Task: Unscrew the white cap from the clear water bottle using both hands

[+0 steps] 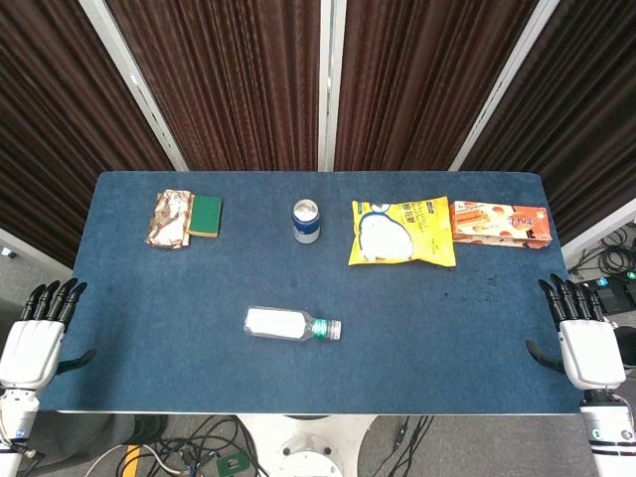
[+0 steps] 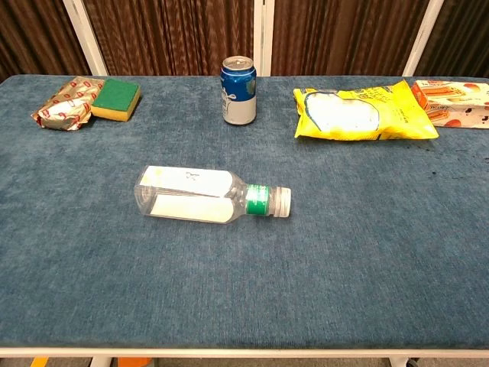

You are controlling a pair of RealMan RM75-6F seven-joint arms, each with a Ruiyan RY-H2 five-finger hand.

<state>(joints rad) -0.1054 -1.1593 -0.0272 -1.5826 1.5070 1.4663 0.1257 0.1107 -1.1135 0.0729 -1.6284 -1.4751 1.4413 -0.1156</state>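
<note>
The clear water bottle (image 1: 288, 324) (image 2: 202, 195) lies on its side near the middle front of the blue table (image 1: 457, 348), with a white label and a green band at the neck. Its white cap (image 1: 337, 330) (image 2: 283, 202) points to the right. My left hand (image 1: 36, 336) hangs open at the table's front left corner, fingers pointing away from me. At the front right corner my right hand (image 1: 581, 340) is open the same way. Both hands are far from the bottle and hold nothing. The chest view shows neither hand.
A blue and white can (image 1: 306, 221) (image 2: 239, 89) stands upright behind the bottle. A yellow snack bag (image 1: 402, 232) (image 2: 363, 112) and an orange biscuit box (image 1: 501, 223) (image 2: 452, 102) lie at the back right. A green sponge (image 1: 206, 216) (image 2: 116, 99) and a wrapped packet (image 1: 170, 219) (image 2: 66, 104) lie at the back left.
</note>
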